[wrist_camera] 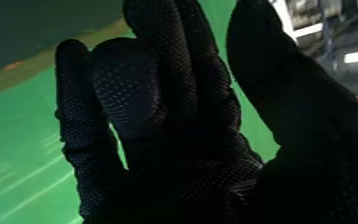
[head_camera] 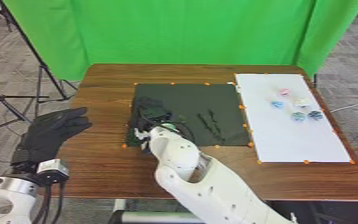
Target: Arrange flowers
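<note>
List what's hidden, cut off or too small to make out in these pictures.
Head view: the dark mat beneath the right hand, hidden by the glove.
Head view: full shape of the green thing, partly covered by the arm.
Head view: petal detail of the flower heads, too small.
Right wrist view: tips of some fingers, cut off by the top edge.

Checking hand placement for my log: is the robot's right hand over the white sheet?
No, the right hand is over the left part of the dark mat, with the white sheet off to the right.
</note>
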